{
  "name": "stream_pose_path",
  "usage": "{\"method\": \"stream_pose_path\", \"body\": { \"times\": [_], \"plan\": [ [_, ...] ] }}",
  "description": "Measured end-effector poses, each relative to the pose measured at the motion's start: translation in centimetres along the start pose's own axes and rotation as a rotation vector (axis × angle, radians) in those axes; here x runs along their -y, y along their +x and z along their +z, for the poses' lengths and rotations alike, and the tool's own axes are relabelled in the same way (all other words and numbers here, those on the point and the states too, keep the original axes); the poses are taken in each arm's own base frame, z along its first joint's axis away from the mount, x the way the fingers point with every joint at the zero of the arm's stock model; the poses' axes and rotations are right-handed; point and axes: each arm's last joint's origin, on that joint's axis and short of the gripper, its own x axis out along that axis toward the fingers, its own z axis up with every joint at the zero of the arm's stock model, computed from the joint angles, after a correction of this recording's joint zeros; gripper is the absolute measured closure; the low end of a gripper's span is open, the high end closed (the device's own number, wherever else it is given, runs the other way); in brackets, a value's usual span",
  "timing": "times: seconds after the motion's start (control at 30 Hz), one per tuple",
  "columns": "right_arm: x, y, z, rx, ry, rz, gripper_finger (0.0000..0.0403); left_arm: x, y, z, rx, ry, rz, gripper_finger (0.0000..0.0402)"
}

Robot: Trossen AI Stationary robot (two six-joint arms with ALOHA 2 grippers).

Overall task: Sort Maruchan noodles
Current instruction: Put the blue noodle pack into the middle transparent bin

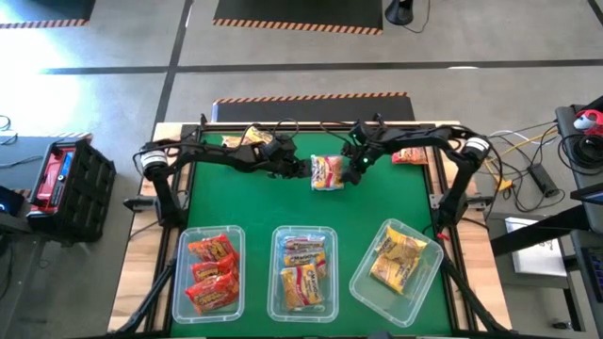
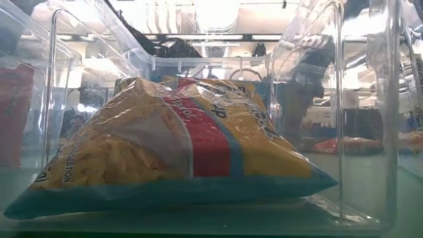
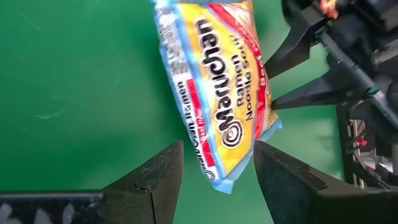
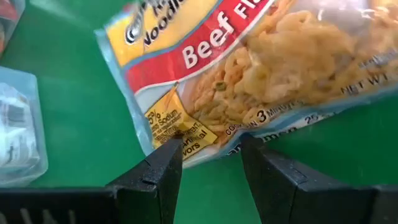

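Landmark: green table mat [image 1: 236,202].
Pkt: yellow-pink crinkly plastic Maruchan beef ramen packet [image 1: 327,172] at mat's far-centre, held by R arm only.
L gripper [image 3: 217,165]: fingers part open at pkt's one end.
R gripper [image 4: 211,155]: pinching pkt's opposite edge.
Tubs: three clear rectangular plastic tubs [image 1: 303,269] along mat's near edge, each w/ sorted pkts.

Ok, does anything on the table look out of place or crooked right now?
The right-hand tub sits skewed, while the other two tubs stand square. Three packets lie loose at the far edge. One beef packet is held by the right gripper only.
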Motion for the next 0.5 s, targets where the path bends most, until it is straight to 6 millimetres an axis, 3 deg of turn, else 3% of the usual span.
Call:
{"method": "stream_pose_path", "body": {
  "times": [0.5],
  "plan": [
    [1.4,1.9,-0.2,-0.011,0.018,0.017,0.025,-0.5,3.5,0.2,0.029,-0.013,0.005,0.0223]
  ]
}}
